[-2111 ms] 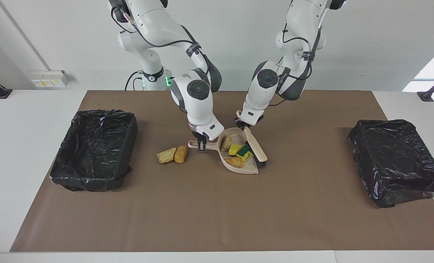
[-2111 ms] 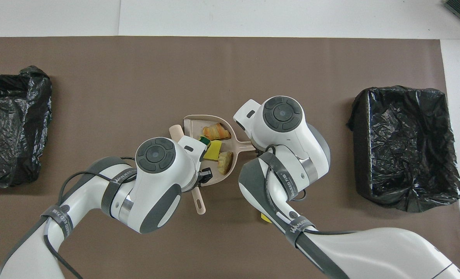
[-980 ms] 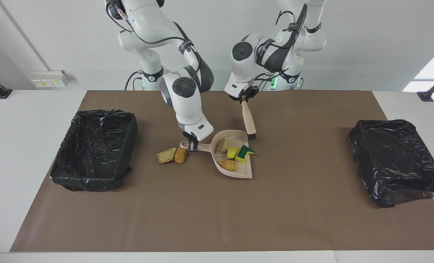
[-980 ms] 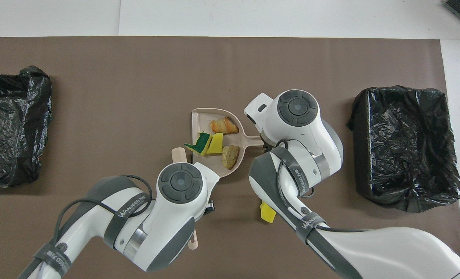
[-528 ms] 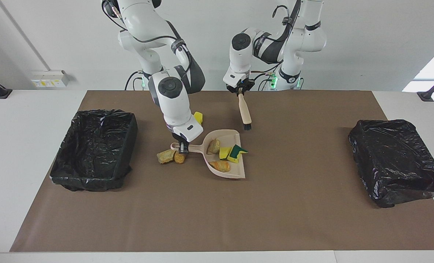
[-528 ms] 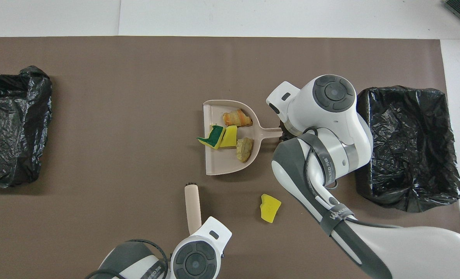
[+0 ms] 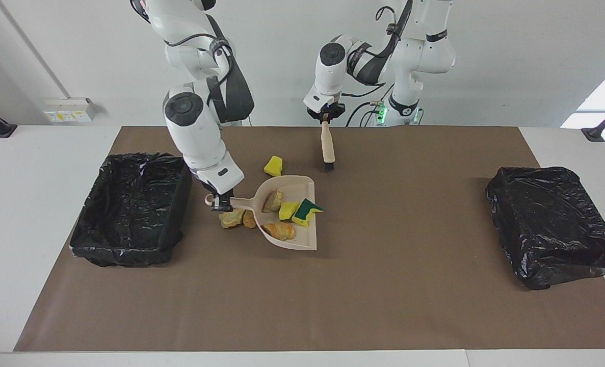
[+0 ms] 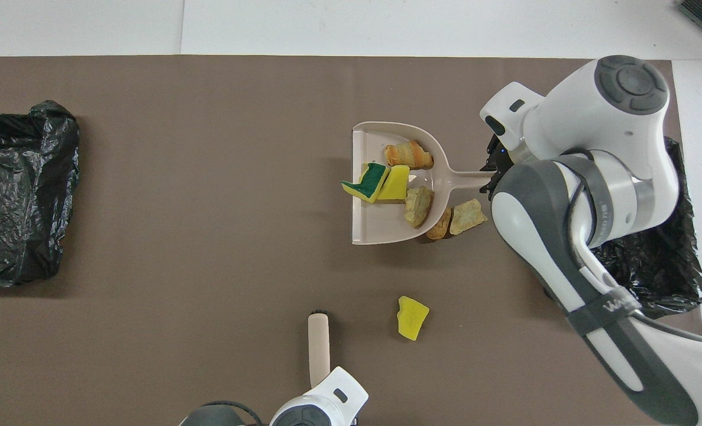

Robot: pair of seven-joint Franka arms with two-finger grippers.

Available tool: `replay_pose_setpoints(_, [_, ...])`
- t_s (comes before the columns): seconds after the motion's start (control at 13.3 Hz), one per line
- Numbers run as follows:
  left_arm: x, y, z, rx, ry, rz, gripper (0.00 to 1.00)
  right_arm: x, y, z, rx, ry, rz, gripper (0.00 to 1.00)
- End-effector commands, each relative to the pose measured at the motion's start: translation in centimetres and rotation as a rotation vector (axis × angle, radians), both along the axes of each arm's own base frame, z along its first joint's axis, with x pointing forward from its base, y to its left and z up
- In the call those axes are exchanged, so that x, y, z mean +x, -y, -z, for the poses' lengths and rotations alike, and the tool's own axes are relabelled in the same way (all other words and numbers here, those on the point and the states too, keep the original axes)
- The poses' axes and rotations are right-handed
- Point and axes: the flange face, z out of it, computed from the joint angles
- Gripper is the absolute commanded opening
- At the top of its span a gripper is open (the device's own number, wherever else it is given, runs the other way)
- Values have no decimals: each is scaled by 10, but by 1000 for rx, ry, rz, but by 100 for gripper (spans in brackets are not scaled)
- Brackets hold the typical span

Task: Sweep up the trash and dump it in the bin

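Trash point(image 7: 288, 213) rides in the dustpan point(image 7: 302, 239), whose handle the right gripper point(image 7: 221, 204) clamps, two scraps below it; beside it waits the bin point(image 7: 129, 255). Next it probably carries and tips there, while the left gripper point(image 7: 325, 118) sets the brush point(image 7: 326, 145) down.

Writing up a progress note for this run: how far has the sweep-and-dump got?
Done: four scraps lie in the dustpan. In hand: the right gripper is shut on the dustpan's handle, pan raised beside the open bin; the left gripper holds the brush up, clear of the mat. Left: nothing shows in the bin, two tan chunks lie by the pan, and one yellow piece sits nearer the robots.
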Motion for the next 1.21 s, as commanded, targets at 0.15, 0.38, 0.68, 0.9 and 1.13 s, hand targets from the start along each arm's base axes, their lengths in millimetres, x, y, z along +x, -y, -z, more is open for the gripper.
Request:
replay_pose_setpoints(0.15, [-4,-18,1,-42,32,13,4,7,88,-23,56,-4,51,0])
replay_pose_setpoints(0.38, [-5,-19,4,-36,26,17,8,1,152,-48,58,41,85,0])
replay_pose_setpoints(0.68, [0,-21,8,-43,20,29,24,-26,242,-76,46,54,56,0])
replay_pose_setpoints(0.9, [8,-24,8,-50,13,44,36,-50,309,-86,34,67,26,0])
replay_pose_setpoints(1.13, [18,-16,6,-61,-5,51,60,-70,361,-88,-27,59,26,0])
